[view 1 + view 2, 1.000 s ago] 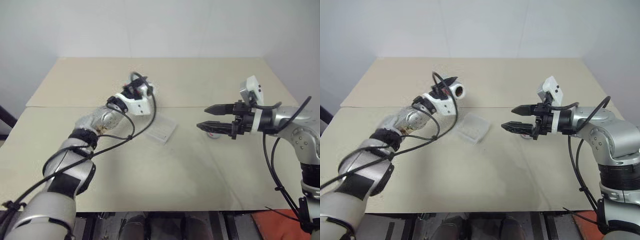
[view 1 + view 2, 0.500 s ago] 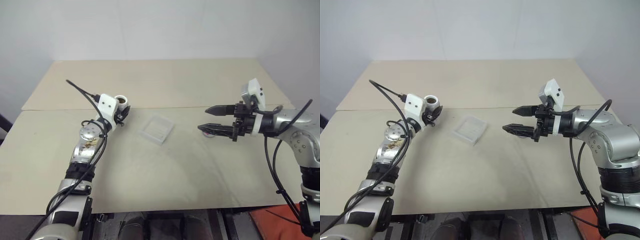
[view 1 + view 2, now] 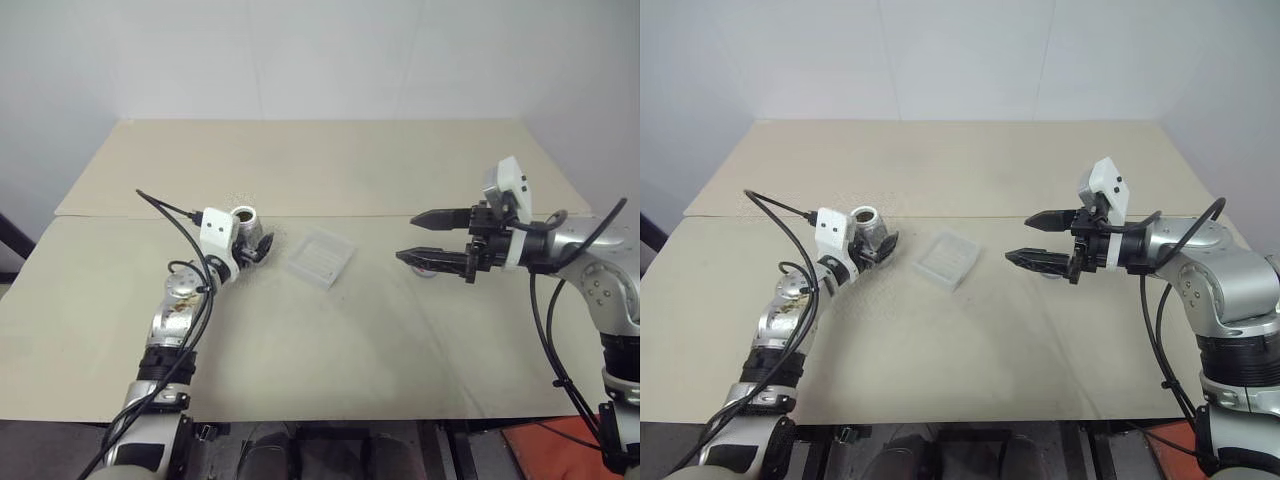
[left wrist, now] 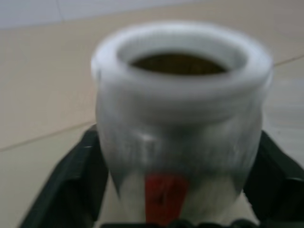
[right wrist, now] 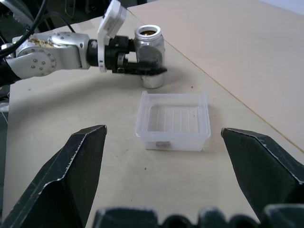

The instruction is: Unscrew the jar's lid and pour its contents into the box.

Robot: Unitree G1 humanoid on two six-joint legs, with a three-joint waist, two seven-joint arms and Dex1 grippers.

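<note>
- Jar upright on the counter, its base down, between the left jaws, which reach in level from the robot's side and flank its lower body.
- In the left wrist view one black jaw shows at each side of the jar, right against its wall. Whether they press it or merely stand beside it, I cannot tell.
- The jar's red label stripe faces the left wrist.
- The jar's mouth is uncovered and points up. Brownish contents show inside, below the rim.
- The counter around the jar looks nearly bare.
- The box sits flat on the counter, near the jar on its right and not touching it, with its open side up and one corner turned toward the robot.
- The box's ribbed floor looks nearly bare, with a speck or two on it at most. A small dark spot shows low at the wall nearest the right jaws, and what it is cannot be made out.
- The right jaws are spread wide and hold nothing. They hang above the counter to the right of the box, well apart from it, and point toward it.
- The lid lies on the counter just under the right jaws, partly hidden by the lower one.
</note>
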